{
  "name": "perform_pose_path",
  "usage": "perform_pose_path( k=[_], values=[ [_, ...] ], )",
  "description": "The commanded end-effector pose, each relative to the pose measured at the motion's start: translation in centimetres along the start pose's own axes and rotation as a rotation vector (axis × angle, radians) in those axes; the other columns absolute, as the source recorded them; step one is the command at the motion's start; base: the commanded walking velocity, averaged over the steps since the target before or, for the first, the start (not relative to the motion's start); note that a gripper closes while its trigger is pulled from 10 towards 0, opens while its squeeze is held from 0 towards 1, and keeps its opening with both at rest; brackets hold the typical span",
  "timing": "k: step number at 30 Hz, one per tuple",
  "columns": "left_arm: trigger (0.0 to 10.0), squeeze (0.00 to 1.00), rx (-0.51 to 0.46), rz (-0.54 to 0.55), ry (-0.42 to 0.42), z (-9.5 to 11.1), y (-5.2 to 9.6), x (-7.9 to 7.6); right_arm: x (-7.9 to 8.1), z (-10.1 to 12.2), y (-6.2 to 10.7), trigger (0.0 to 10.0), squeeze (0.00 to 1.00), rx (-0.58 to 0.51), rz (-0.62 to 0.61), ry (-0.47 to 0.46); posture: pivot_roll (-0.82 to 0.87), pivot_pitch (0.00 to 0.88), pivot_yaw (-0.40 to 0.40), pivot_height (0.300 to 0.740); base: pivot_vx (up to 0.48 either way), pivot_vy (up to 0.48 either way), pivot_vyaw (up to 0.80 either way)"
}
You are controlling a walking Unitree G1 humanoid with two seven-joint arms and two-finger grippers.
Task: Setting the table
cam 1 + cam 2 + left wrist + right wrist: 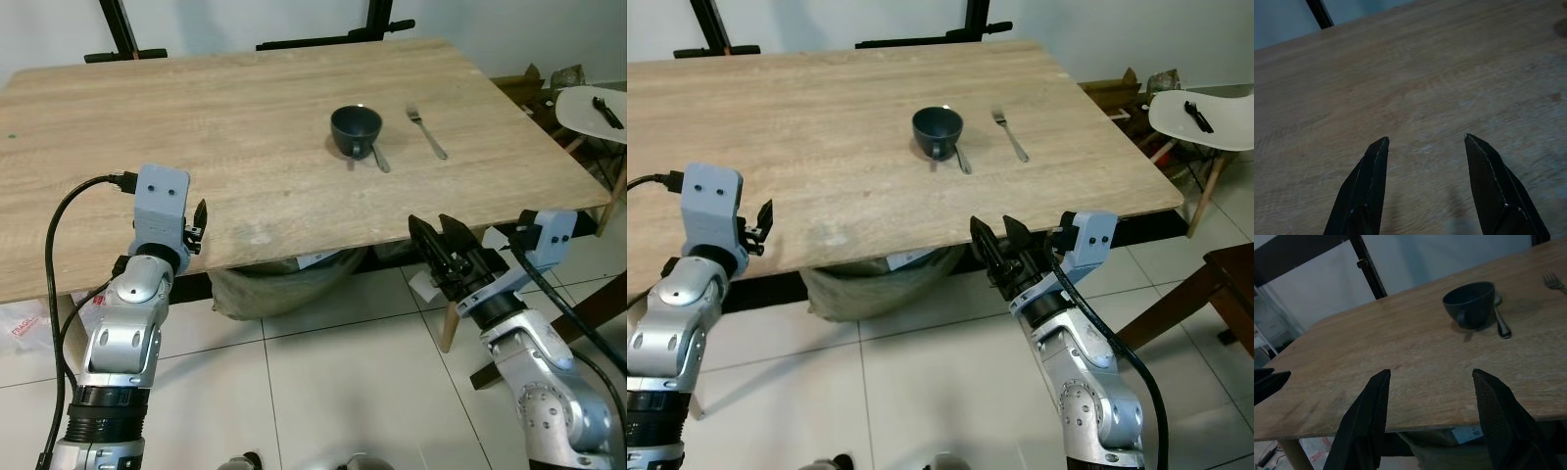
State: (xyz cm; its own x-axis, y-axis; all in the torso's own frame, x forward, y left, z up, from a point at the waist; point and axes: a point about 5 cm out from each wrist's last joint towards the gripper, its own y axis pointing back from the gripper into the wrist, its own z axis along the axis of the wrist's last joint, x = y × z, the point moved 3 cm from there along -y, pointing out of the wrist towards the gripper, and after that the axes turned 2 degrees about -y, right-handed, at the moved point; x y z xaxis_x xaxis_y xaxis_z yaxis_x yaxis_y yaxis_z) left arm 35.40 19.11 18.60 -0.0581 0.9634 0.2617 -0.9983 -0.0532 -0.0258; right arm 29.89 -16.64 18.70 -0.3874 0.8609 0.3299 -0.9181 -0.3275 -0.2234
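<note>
A light wooden table (196,127) is seen from above, with a dark cup (355,129) set right of its middle, its handle turned toward the near edge. A spoon (377,155) is laid touching the cup's right side, its handle angled toward the near edge, and a fork (428,134) is placed a little further right, apart from both, tines pointing to the far side. The left gripper (199,223) is held at the table's near edge, just over the tabletop, its fingers (1367,181) spread wide and empty above bare wood in the left wrist view. The right gripper (438,240) is raised above table height, just in front of the near edge, toward the table's right end, its fingers (1371,416) likewise parted wide with nothing between them; in the right wrist view the cup (1470,303), spoon (1502,320) and fork (1552,282) are framed beyond them across the tabletop. A stretch of bare wood is left between each gripper and the place setting. Under the table a dark bag (284,284) is slumped on the white tiled floor (343,382). To the right, a white chair (1200,119) with a black object (1195,113) on its seat is stood near the table's corner, and a dark wooden piece of furniture (1225,284) is caught at the frame's edge. Black stand legs (333,37) are visible beyond the far edge
</note>
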Motion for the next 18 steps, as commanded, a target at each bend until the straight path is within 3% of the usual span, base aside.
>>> perform_pose_path(
  k=[1, 8, 18],
  values=[
    [10.0, 0.11, 0.029, 0.012, -0.017, -0.76, 0.03, 0.31, 0.08, -0.17, 0.13, 10.0, 0.0, 0.004, -0.001, -0.005, -0.09, 0.058, 0.064, 0.74, 0.0, 0.0, 0.0],
    [10.0, 0.12, 0.004, 0.003, -0.049, -0.46, 0.03, 0.03, 0.04, -0.14, 0.08, 10.0, 0.0, 0.001, -0.004, -0.001, -0.09, 0.057, 0.064, 0.74, 0.0, 0.0, 0.0],
    [10.0, 0.13, -0.009, -0.003, -0.061, -0.31, 0.04, -0.09, 0.05, -0.13, 0.09, 10.0, 0.0, 0.002, -0.004, 0.001, -0.09, 0.057, 0.064, 0.74, 0.399, 0.0, 0.0]
  ],
)
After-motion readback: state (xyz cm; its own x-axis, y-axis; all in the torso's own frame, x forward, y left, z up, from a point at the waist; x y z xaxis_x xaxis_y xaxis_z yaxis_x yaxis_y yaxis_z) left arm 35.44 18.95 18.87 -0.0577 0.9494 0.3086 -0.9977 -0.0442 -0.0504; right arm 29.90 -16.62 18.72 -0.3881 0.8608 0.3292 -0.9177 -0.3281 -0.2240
